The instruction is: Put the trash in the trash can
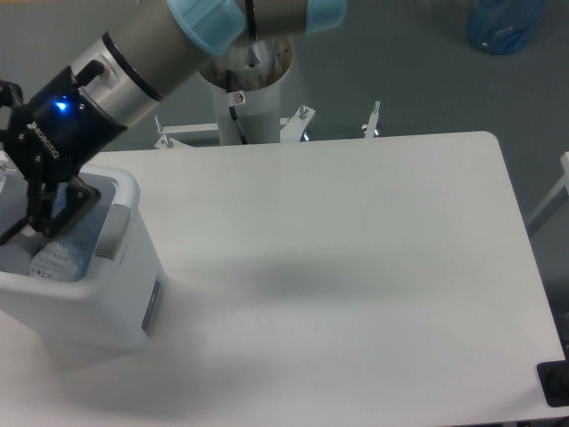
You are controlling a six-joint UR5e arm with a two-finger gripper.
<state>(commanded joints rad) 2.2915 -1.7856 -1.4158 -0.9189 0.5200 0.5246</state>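
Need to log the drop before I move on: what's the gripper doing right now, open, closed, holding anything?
Gripper: over the trash can, fingers spread, so open; the plastic bottle lies in the bin below, apparently not gripped.

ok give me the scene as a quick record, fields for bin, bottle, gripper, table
bin: white trash can at the table's left edge
bottle: clear plastic bottle lying inside the bin
gripper: gripper over the bin opening, fingers spread, nothing held
table: white table, no loose trash visible on it
paper wad: not visible
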